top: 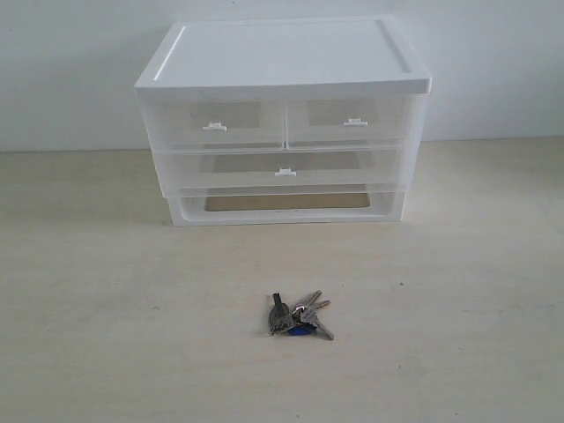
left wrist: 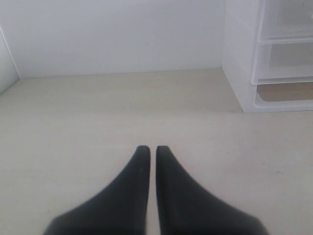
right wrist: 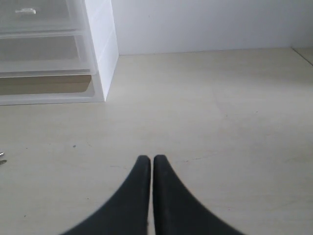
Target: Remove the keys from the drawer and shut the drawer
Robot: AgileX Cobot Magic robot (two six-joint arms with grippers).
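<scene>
Exterior view: keys (top: 298, 315) on table (top: 106, 335); drawer (top: 264, 166) seemingly closed

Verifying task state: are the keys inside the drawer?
No, the keys lie on the table, out in front of the drawer and apart from it.

The left gripper (left wrist: 152, 148) is held well above a pale wooden table (left wrist: 98, 112). Its two black fingers (left wrist: 137, 176) are pressed nearly together, with only a thin slit between them, and they hold nothing. Further ahead and off to one side, a white drawer cabinet (left wrist: 237, 58) stands on the table, near a white wall (left wrist: 122, 34). The wide clear drawer (left wrist: 286, 61) sits in it, above an open bottom slot (left wrist: 286, 93).
</scene>
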